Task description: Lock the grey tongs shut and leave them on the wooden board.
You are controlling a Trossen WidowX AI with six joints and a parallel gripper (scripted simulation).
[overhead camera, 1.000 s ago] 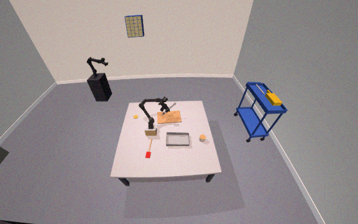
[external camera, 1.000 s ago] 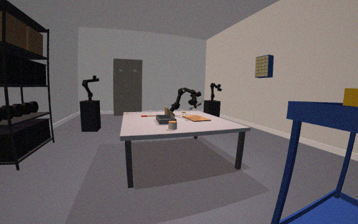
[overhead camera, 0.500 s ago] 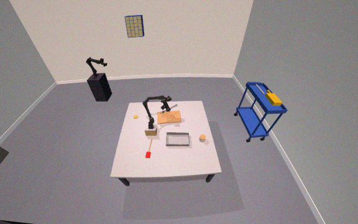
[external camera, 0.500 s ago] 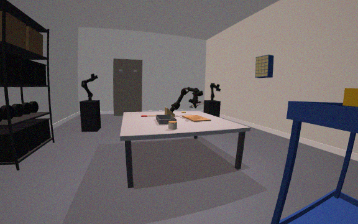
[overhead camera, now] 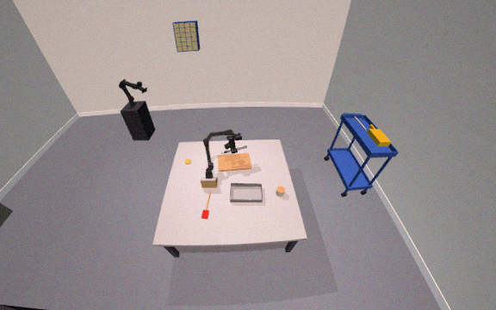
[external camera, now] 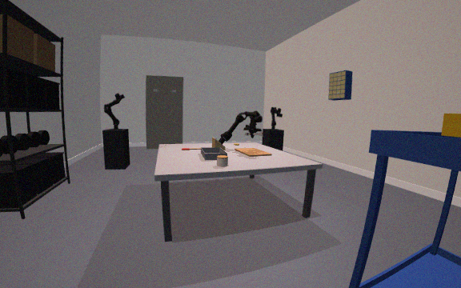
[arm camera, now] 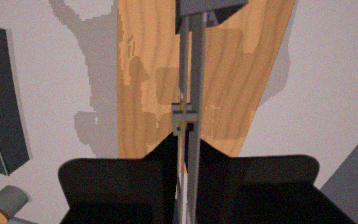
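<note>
The grey tongs [overhead camera: 242, 148] [arm camera: 196, 75] are in the air above the wooden board [overhead camera: 226, 166] [external camera: 254, 152] [arm camera: 145, 45], roughly level in the top view. My gripper [overhead camera: 233, 151] [external camera: 253, 135] [arm camera: 180, 135] is shut on them. In the wrist view their two arms run close together, nearly parallel, between my black fingers, with the dark grey block at one end at the top of the view. Whether the lock inside has caught cannot be seen. The roasting tin [overhead camera: 246, 201] [external camera: 214, 155] [arm camera: 12, 120] stands apart from the board, with no tongs across it.
A grey pot with an orange top [overhead camera: 281, 191] [external camera: 222, 162] [arm camera: 7, 202] stands beside the tin. A red-headed spatula [overhead camera: 205, 213] [external camera: 185, 149] and a yellow disc [overhead camera: 188, 162] lie on the table. A tan block [overhead camera: 208, 183] stands by the arm's base.
</note>
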